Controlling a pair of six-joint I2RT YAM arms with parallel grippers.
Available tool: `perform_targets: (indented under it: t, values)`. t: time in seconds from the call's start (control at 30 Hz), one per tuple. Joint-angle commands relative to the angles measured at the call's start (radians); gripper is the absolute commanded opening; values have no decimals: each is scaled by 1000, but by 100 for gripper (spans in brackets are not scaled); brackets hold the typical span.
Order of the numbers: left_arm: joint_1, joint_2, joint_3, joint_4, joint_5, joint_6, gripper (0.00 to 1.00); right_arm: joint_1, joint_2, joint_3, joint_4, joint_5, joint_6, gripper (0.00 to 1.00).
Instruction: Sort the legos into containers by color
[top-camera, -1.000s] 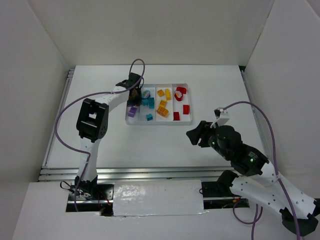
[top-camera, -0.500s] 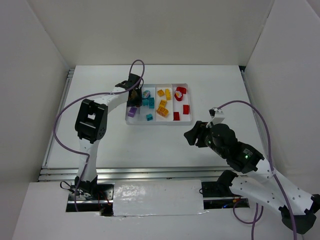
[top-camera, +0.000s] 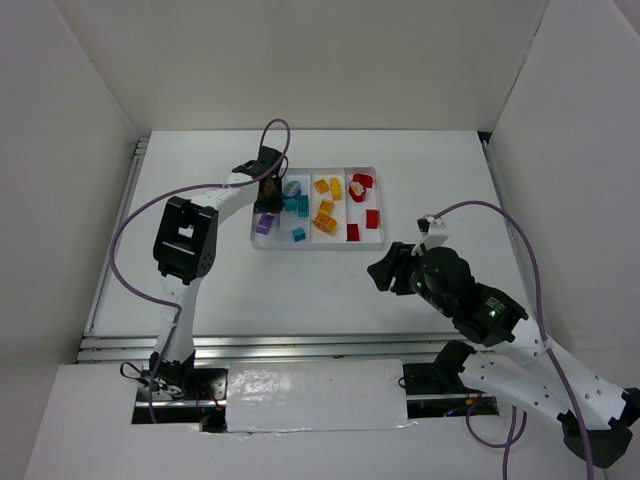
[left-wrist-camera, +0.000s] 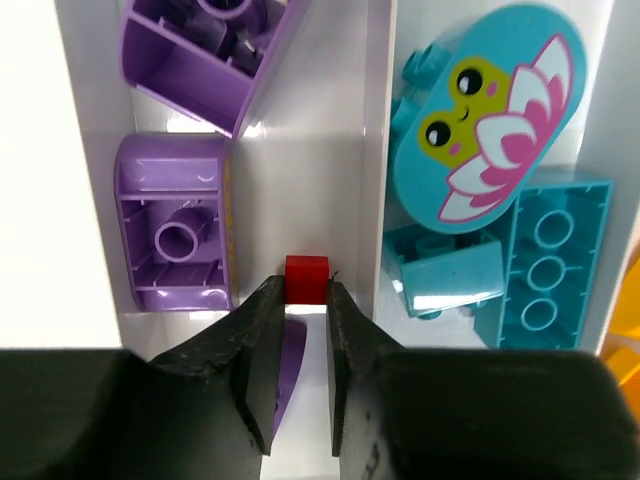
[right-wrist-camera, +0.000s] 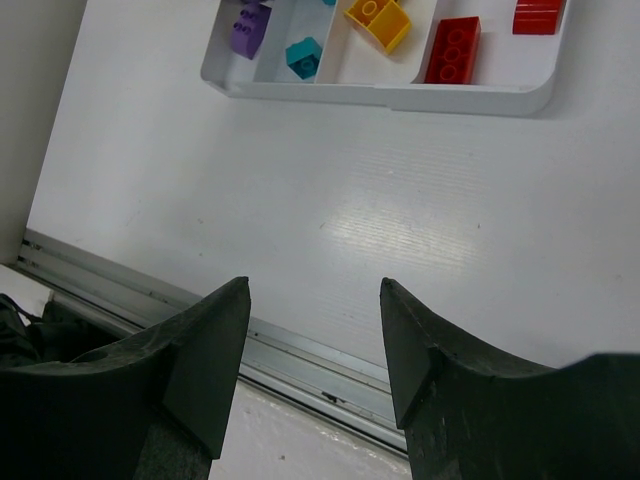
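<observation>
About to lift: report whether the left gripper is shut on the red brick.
Shut on it, apparently: the left gripper has a fingertip against each side of the red brick, no gap showing.

One white tray has four compartments. The left wrist view shows three purple legos, one small red brick, one oval teal frog piece and two plain teal bricks. From above, the third compartment counts four yellow-orange bricks and the fourth four red pieces.
</observation>
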Motion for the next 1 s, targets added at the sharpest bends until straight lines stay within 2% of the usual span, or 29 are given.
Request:
perform_targets:
  t: [0.0, 0.07, 0.17, 0.2, 0.23, 0.4, 0.63, 0.97]
  values:
    - [-6, 32, 28, -17, -24, 4, 29, 2, -7, -12, 46, 3, -15, 62]
    - [-14, 35, 34, -26, -61, 5, 26, 2, -7, -12, 44, 3, -17, 62]
    - [-15, 46, 45, -37, -61, 9, 33, 3, -9, -15, 46, 2, -18, 62]
    - [-15, 51, 48, -38, -60, 9, 30, 2, -12, -16, 49, 0, -15, 62]
    - [-15, 52, 48, -38, -57, 9, 19, 2, -12, -19, 50, -1, -17, 62]
    - [-17, 35, 48, -37, -60, 6, 0, 2, -18, -21, 50, 2, -15, 62]
    - [-17, -107, -52, 72, -84, -13, 0, 2, -24, -24, 53, 2, -14, 62]
    - [-17, -244, -73, 63, -80, -13, 0, 2, -33, -10, 38, 20, -12, 62]
